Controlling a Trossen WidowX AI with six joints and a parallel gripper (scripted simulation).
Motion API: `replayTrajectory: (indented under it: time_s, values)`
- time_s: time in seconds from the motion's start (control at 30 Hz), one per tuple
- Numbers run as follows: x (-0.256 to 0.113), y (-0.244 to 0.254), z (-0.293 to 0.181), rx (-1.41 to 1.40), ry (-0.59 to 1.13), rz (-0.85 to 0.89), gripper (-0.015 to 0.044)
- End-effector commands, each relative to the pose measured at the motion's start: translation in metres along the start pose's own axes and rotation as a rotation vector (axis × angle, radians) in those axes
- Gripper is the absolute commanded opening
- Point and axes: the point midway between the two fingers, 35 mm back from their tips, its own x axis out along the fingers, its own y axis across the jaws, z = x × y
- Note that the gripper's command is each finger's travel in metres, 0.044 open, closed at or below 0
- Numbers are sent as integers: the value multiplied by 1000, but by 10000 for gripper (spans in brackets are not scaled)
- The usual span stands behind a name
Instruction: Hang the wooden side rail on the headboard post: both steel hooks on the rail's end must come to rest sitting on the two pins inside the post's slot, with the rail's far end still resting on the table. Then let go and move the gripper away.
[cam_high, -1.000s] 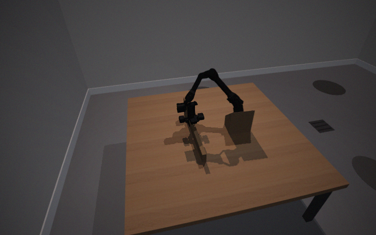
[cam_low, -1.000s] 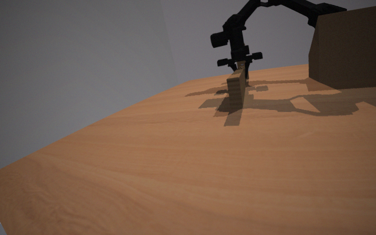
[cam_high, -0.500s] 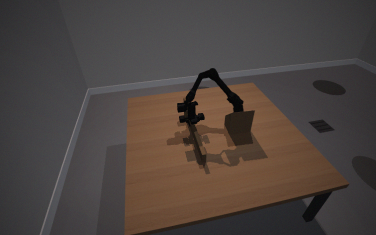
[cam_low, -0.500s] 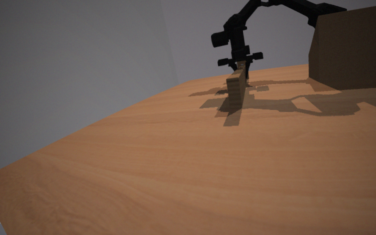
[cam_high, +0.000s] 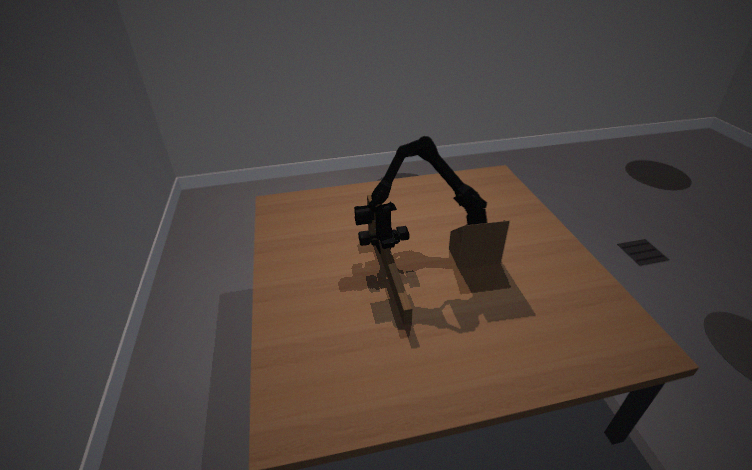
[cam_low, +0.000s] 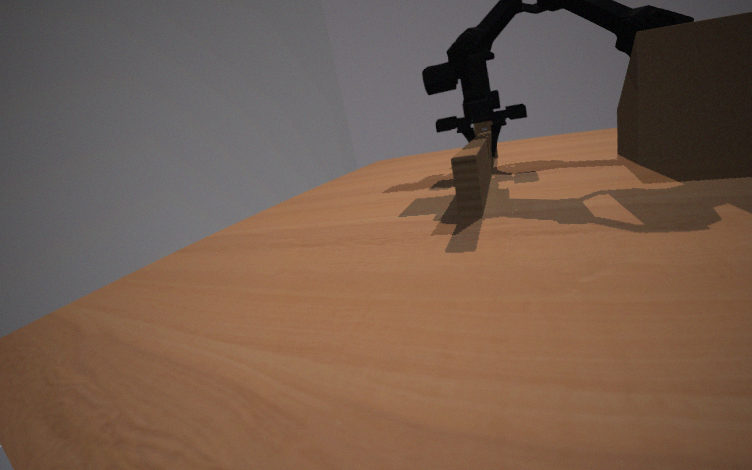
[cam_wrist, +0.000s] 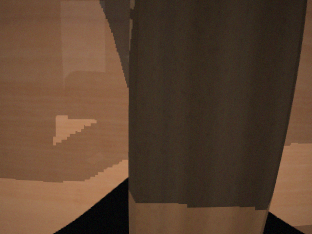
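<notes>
The wooden side rail stands on its narrow edge, its near end low at the table top. My gripper points down and is shut on the rail toward its far end, one dark finger on each side. The headboard post stands upright just behind the gripper, mostly hidden by it. The steel hooks, the slot and its pins cannot be made out, so whether the hooks touch the pins cannot be told. The wrist view shows mainly the rail's shaded top.
A tall brown panel stands on the wooden table, to the right of the rail and in front of the arm's base. The arm arches over from there. Shadows of the arm and panel lie around the rail.
</notes>
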Motion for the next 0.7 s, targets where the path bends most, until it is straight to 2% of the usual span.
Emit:
replayTrajectory:
  time_s: [0.0, 0.67]
  values:
    - [-3, -2, 1, 16, -1, -9, 0]
    - [-7, -2, 1, 16, -1, -9, 0]
